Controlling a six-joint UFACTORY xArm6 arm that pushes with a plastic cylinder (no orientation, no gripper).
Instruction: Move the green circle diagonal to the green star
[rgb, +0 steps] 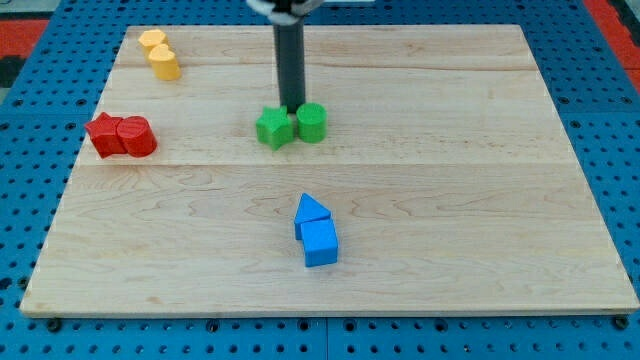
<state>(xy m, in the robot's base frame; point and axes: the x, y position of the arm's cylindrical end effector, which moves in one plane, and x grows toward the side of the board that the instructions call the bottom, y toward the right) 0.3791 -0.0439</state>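
Note:
The green circle (312, 122) and the green star (273, 128) sit side by side near the board's middle, the star on the view's left and slightly lower, touching or nearly touching. My tip (293, 108) is just above the gap between them, at their top edges. The dark rod rises straight up from there to the view's top.
A blue triangle-like block (311, 209) and a blue cube (320, 243) sit together below the middle. A red star (104, 133) and red circle (136, 136) are at the left. Two yellow blocks (159, 54) are at the top left. The wooden board (500, 200) lies on a blue pegboard.

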